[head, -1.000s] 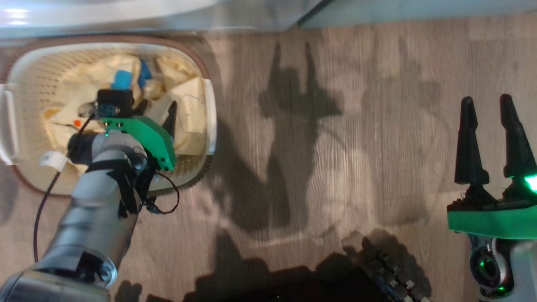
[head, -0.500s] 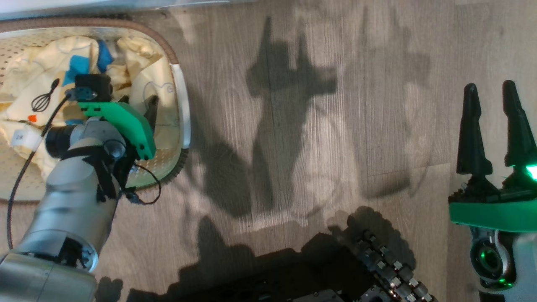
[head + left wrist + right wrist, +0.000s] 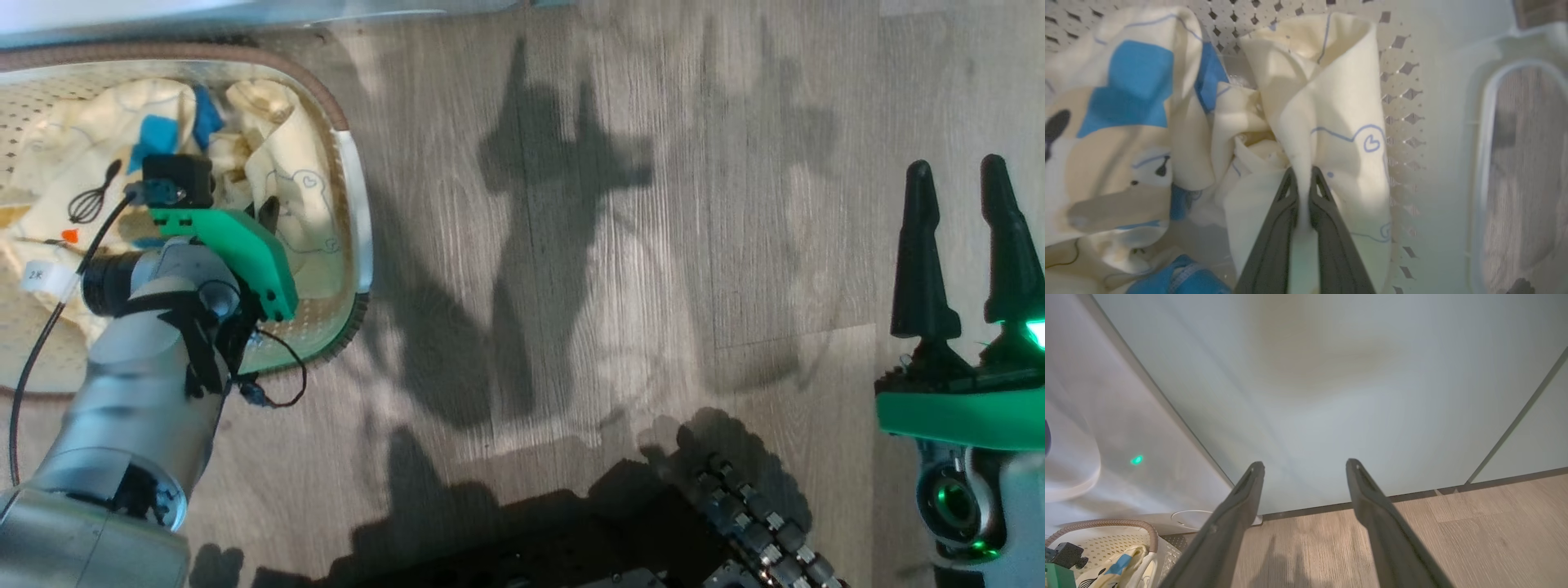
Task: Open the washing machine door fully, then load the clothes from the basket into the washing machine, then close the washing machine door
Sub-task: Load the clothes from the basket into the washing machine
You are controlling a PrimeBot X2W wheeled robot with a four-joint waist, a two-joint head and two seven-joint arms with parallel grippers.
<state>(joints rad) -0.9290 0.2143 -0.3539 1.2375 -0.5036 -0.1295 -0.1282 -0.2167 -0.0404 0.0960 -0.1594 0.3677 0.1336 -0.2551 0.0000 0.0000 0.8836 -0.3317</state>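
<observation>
The cream perforated basket (image 3: 359, 220) with a brown rim stands on the floor at the upper left of the head view, and its rim (image 3: 1106, 524) also shows in the right wrist view. Inside it lie the pale yellow clothes (image 3: 282, 135) with blue patches. My left gripper (image 3: 1302, 173) reaches down into the basket and is shut on an upright fold of yellow fabric (image 3: 1331, 102) near the basket's right wall. My right gripper (image 3: 955, 171) hovers open and empty over the floor at the right. The white washing machine (image 3: 1106, 428) rises behind the basket. Its door is out of view.
Pale green cabinet doors (image 3: 1331, 375) stand beside the washer, down to the wooden floor (image 3: 571, 245). My dark wheeled base (image 3: 694, 539) sits at the bottom of the head view. Open floor lies between the basket and my right gripper.
My left gripper's fingers have come together on a fold of the yellow clothes. The head camera shifted, sliding the basket leftward in view. My right gripper stayed open and still.
</observation>
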